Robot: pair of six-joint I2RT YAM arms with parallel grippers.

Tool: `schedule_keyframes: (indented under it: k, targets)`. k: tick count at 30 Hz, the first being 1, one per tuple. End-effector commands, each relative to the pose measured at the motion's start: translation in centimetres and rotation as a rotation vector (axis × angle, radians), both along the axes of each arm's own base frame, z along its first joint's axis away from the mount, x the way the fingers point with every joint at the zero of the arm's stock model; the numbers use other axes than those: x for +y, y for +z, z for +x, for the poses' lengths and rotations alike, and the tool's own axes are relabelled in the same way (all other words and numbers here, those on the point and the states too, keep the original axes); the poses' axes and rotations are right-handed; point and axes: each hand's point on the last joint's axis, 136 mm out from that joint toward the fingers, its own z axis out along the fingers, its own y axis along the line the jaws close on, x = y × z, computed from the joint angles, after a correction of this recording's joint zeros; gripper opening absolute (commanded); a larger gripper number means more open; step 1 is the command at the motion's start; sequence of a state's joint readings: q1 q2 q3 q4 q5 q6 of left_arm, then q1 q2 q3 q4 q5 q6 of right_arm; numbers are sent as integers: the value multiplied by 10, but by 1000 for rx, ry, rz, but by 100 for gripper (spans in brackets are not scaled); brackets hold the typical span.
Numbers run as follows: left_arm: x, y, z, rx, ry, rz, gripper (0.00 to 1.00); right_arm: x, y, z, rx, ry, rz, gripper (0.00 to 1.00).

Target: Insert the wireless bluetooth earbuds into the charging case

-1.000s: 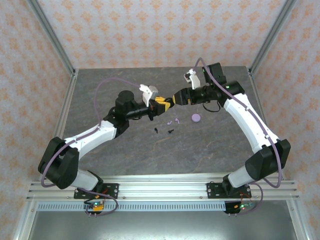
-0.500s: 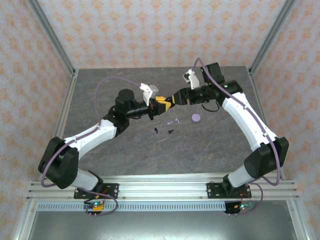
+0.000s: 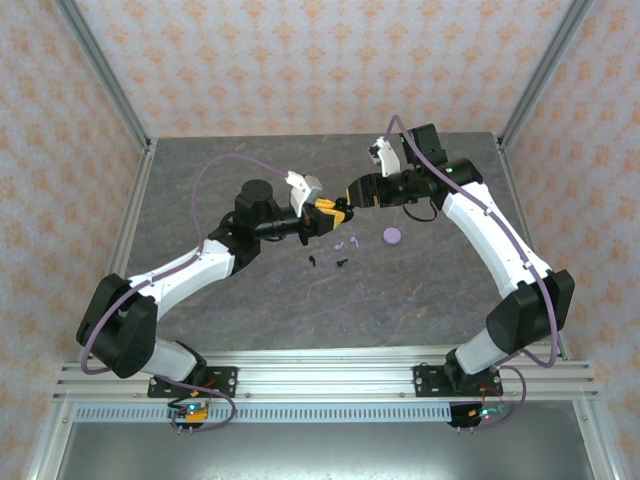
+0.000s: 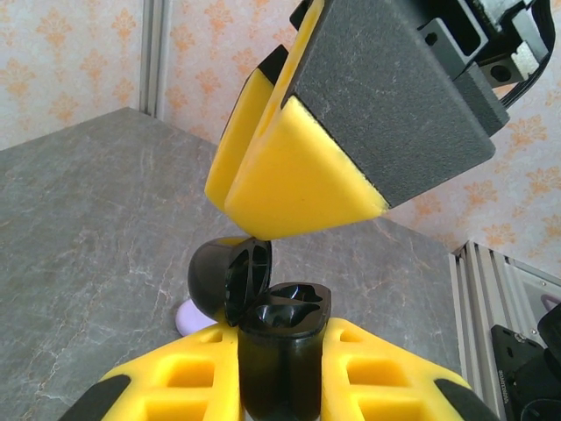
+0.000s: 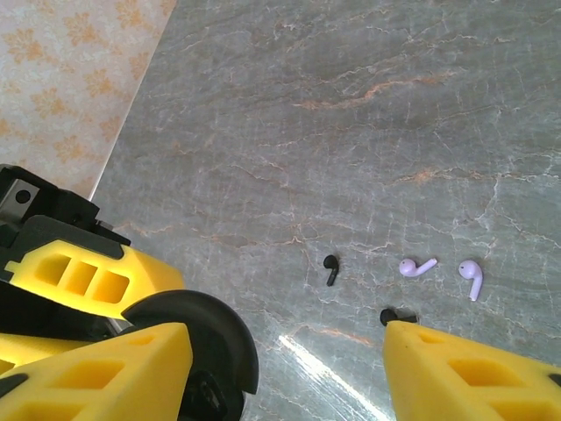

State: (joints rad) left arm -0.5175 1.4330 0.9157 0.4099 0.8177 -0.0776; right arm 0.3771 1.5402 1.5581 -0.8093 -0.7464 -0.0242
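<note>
Holding: our left gripper [image 3: 325,209] pinches the black charging case [image 4: 279,351] upright between its jaws, lid open.
Right gripper [image 5: 289,377]: jaws spread, empty, case lid just inside one finger.
Earbuds: two black earbuds [image 5: 330,268] and two lavender earbuds [image 5: 472,277] lie on the table [image 5: 351,105] beyond our right jaws.
Next, we judge: hold the case level; straddle one black bud's stem squarely before closing.

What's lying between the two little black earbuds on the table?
Nothing, just bare table between the black earbuds, seen in the right wrist view.
</note>
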Motion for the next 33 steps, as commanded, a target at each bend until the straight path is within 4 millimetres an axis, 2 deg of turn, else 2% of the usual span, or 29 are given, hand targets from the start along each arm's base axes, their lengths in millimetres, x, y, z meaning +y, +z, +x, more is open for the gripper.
schedule_keyframes:
  k: [1, 9, 20, 22, 27, 33]
  targets:
    - [-4, 39, -3, -118, -2, -44, 19, -3, 7, 5, -22, -33, -18, 63]
    - [0, 29, 4, -95, 52, -18, 19, -2, 16, -1, -45, -14, 0, 65]
    - [8, 27, 20, -55, 126, -38, 19, 2, 31, -18, -93, 58, 53, 63]
    - [8, 29, 20, -54, 117, -57, 19, 5, 33, -21, -96, 80, 69, 61]
    - [11, 49, 13, -52, 42, -172, 18, 8, 47, -28, -134, 155, 117, 56]
    - [13, 74, 0, -75, -14, -243, 17, 16, 67, -40, -199, 272, 165, 55]
